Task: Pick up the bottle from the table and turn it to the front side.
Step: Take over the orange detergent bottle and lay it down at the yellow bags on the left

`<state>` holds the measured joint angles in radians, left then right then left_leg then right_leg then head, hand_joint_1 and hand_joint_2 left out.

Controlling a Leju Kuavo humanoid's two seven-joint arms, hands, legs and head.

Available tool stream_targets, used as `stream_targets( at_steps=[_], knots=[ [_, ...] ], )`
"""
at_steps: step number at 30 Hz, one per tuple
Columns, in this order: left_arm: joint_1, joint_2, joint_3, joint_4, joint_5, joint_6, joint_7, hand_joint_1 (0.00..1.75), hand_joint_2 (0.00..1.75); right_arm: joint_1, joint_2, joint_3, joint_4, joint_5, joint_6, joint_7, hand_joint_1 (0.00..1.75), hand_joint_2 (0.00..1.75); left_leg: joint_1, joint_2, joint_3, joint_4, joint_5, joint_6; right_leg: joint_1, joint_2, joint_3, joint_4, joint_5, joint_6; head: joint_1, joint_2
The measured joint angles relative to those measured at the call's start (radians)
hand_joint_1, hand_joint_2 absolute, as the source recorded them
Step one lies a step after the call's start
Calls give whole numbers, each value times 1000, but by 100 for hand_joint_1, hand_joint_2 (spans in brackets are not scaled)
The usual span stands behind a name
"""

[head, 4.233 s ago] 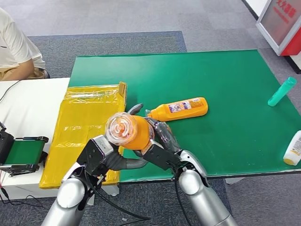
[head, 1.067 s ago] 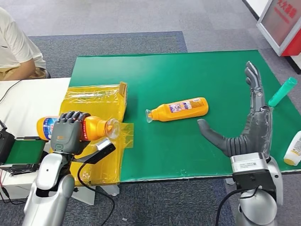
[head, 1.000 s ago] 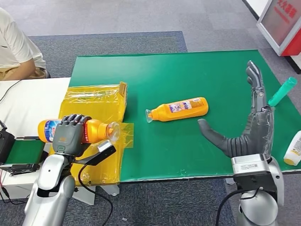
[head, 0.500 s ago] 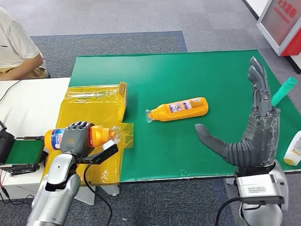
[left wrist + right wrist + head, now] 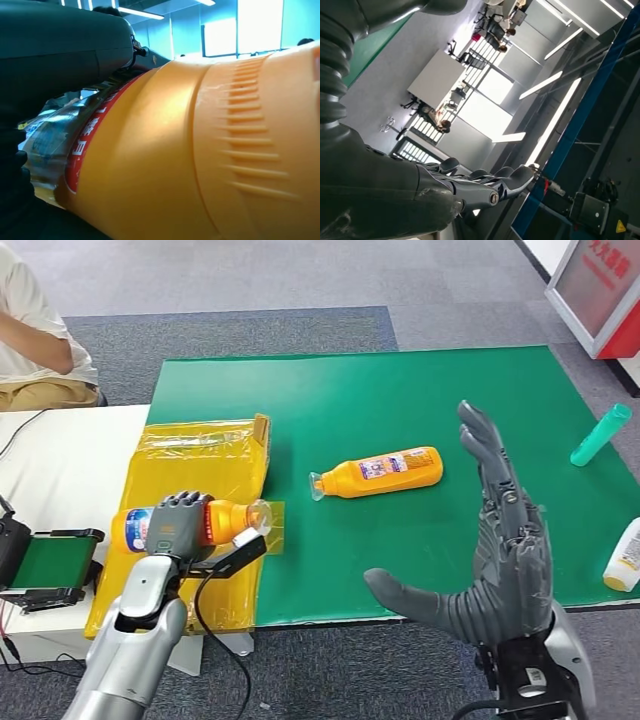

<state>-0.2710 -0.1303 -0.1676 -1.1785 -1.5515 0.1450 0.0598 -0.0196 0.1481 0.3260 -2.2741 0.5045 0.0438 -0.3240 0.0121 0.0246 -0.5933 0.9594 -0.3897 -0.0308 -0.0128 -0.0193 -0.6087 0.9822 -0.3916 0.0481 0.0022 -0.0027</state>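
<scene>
Orange bottle (image 5: 200, 523) lies sideways in left hand (image 5: 175, 528), fingers wrapped round its middle, over the yellow bag (image 5: 189, 490) at the worktop (image 5: 453, 400) edge; long axis left-right, clear cap toward centre, blue-label base outward; smooth glossy plastic, ribbed shoulder; 2nd orange bottle (image 5: 377, 472) lies flat mid-worktop, nearer the right hand (image 5: 498, 560), fingers spread wide, empty.
</scene>
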Motion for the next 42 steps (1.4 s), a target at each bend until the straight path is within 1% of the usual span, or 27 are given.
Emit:
stream_targets(
  at_steps=[4,7,13,17,18,21,22,29,37,42],
  knots=[
    [-29,8,-33,24,0,1,38,175,175,5,-10,20,-5,-9,-2,-6,0,175,0,0,0,0,0,0,0,0,0,0,0,0,0,0],
    [-47,20,-43,46,0,5,63,175,175,10,-18,27,-14,-10,-3,-11,0,175,0,0,0,0,0,0,0,0,0,0,0,0,0,0],
    [-60,65,-42,80,0,21,80,175,175,29,-34,33,-32,-6,-7,-13,0,175,0,0,0,0,0,0,0,0,0,0,0,0,0,0],
    [-60,87,-38,89,0,22,84,175,175,37,-40,33,-39,-6,-8,-13,0,175,0,0,0,0,0,0,0,0,0,0,0,0,0,0],
    [-60,91,-37,91,0,22,88,163,175,38,-41,33,-40,-6,-9,-14,0,175,0,0,0,0,0,0,0,0,0,0,0,0,0,0],
    [-60,103,-31,96,0,22,94,32,175,41,-44,33,-45,-6,-10,-15,0,175,0,0,0,0,0,0,0,0,0,0,0,0,0,0],
    [-60,106,-26,97,0,23,92,0,175,41,-44,33,-47,-6,-10,-17,0,175,0,0,0,0,0,0,0,0,0,0,0,0,0,0],
    [-61,113,2,102,0,52,67,0,175,41,-45,33,-51,-3,-9,-23,0,175,0,0,0,0,0,0,0,0,0,0,0,0,0,0],
    [-61,113,8,101,0,66,55,0,175,41,-46,33,-51,-3,-8,-23,0,175,0,0,0,0,0,0,0,0,0,0,0,0,0,0],
    [-62,106,23,96,0,87,25,0,175,39,-47,33,-51,0,-9,-23,0,175,0,0,0,0,0,0,0,0,0,0,0,0,0,0]
  ],
)
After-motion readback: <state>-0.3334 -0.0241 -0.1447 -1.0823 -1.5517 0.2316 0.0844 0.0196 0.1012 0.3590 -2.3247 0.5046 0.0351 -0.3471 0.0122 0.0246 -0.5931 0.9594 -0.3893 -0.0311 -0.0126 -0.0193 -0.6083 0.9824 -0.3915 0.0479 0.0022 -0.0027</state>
